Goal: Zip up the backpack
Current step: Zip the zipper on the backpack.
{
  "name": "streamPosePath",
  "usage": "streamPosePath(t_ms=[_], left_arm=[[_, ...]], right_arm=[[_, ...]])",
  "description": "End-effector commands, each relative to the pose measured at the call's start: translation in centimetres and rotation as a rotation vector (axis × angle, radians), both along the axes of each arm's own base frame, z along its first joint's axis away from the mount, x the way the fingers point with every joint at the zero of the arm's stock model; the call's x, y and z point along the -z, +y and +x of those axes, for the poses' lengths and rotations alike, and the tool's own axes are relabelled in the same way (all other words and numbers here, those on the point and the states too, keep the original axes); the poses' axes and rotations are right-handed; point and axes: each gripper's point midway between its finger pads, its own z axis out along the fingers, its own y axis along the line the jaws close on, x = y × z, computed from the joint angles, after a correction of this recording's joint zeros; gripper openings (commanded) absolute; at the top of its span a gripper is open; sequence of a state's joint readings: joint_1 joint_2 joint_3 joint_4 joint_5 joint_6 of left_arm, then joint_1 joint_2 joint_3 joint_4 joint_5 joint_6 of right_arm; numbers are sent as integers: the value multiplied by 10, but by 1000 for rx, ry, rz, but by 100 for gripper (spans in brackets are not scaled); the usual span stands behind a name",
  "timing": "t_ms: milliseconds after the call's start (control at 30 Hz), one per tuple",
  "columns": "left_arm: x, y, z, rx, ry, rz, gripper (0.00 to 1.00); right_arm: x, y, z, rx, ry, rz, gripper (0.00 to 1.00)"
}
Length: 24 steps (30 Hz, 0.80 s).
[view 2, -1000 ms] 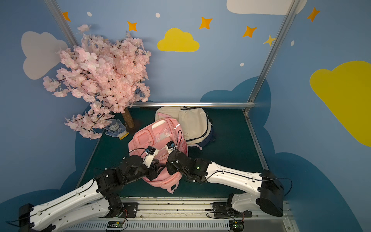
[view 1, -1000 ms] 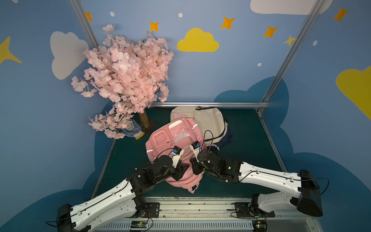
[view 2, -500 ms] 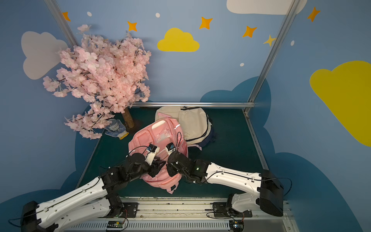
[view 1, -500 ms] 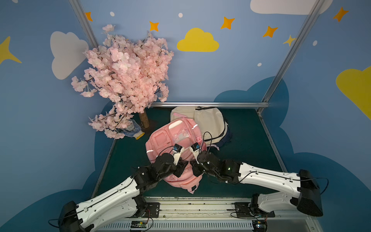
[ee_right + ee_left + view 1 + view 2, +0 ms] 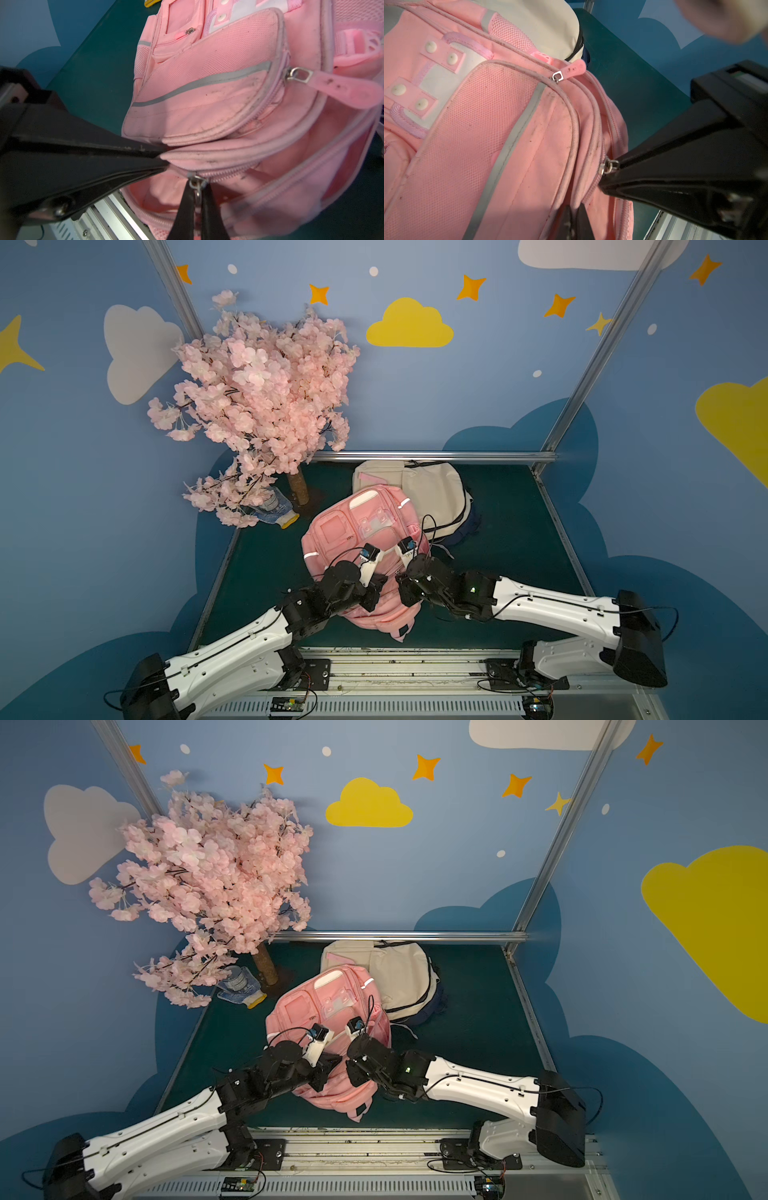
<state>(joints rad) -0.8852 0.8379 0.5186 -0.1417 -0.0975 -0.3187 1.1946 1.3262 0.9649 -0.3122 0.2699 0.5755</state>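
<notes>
Cream backpack [image 5: 432, 489] touching pink backpack [image 5: 353, 526] behind; blossom tree [image 5: 266, 393] near.

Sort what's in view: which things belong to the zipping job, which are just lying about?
In the job: pink backpack; zipper pull, pinched by right gripper; left gripper, pinching the fabric.
Lying about: beige backpack; blossom tree; blue-and-yellow item by its trunk.

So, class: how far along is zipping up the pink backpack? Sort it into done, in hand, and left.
Done: the left tool pinches the backpack fabric beside the zip, and the right tool grips the zipper pull.
In hand: bracing for the pull.
Left: the main compartment gapes with pink lining showing, so most of the zip run looks ahead.
</notes>
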Motion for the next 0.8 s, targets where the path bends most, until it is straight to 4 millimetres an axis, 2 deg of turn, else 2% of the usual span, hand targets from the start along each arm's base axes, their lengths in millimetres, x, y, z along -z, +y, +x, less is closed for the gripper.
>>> streamPosePath(t_ms=[0, 167, 500, 633, 700, 767], left_arm=[[25, 21, -4, -69, 57, 52, 2], [33, 25, -7, -67, 67, 68, 3], [28, 30, -12, -77, 53, 43, 2], [24, 26, -13, -57, 48, 32, 3], [19, 22, -13, -44, 47, 23, 8], [11, 16, -12, -28, 44, 6, 17]], right_arm=[[-20, -26, 24, 129, -1, 44, 0], [-12, -50, 45, 199, 19, 17, 0], [-13, -71, 83, 247, 30, 13, 0], [-17, -58, 79, 195, 61, 48, 0], [-20, -46, 70, 146, 73, 72, 0], [-25, -32, 58, 85, 42, 79, 0]])
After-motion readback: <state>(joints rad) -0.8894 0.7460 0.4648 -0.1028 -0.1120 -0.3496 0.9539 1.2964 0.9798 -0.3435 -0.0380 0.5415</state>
